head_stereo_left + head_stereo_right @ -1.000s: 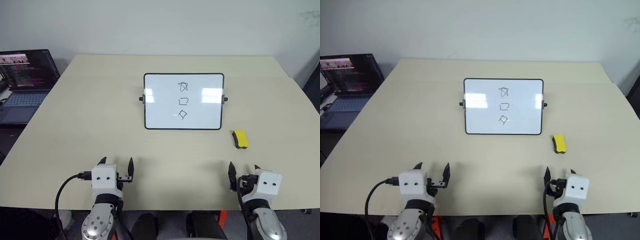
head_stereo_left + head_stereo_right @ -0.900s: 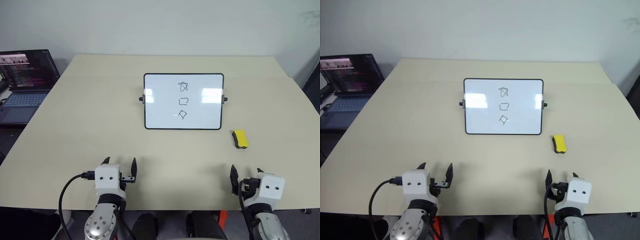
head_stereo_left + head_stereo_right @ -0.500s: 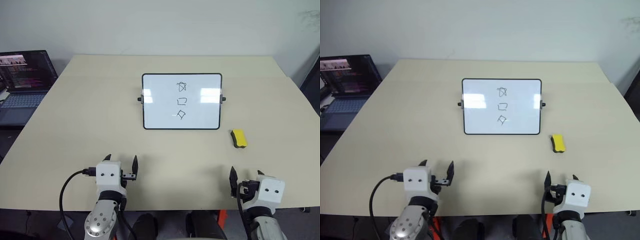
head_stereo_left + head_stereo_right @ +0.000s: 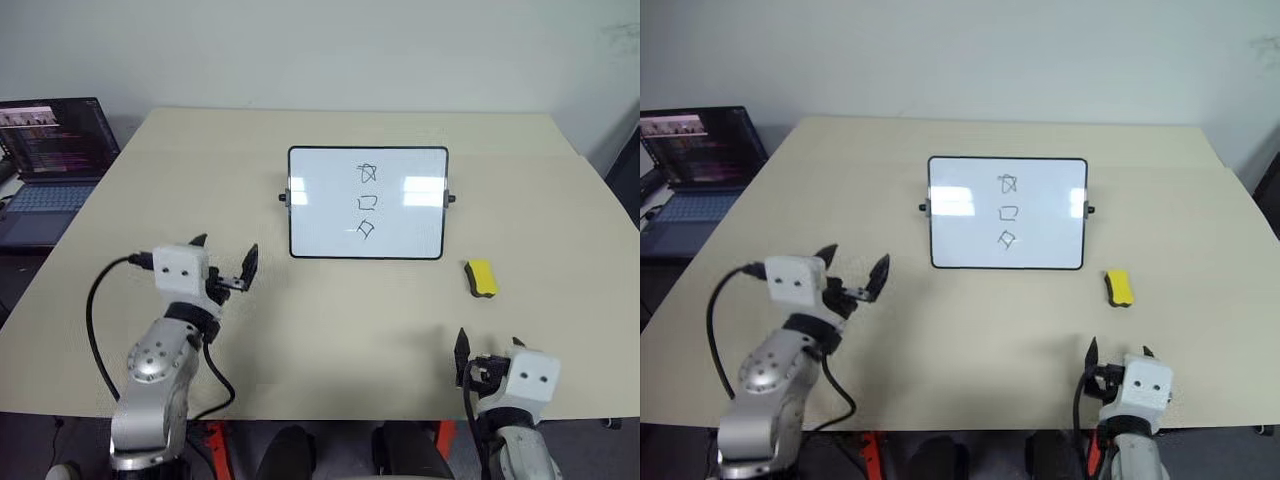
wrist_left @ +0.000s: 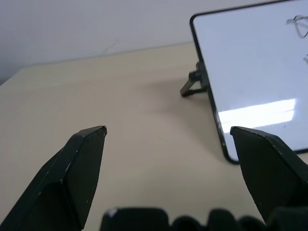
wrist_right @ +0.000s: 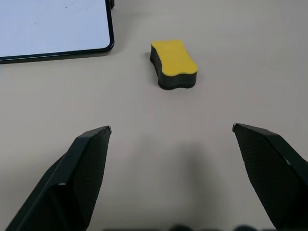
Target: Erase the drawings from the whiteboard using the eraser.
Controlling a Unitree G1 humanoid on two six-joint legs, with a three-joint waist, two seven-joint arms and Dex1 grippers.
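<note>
Well apart, eraser (image 4: 481,277) and whiteboard (image 4: 320,215).

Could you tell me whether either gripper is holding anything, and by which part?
Nothing is held: left gripper and right gripper are open, and the eraser lies untouched.

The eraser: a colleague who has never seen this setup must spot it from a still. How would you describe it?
Start at the beige table and find the upright whiteboard near its middle. Just past the board's lower right corner, apart from it, lies the eraser, ahead of the open right pincer. It is the only bright yellow thing there, a small oblong block with a dark underside.
</note>
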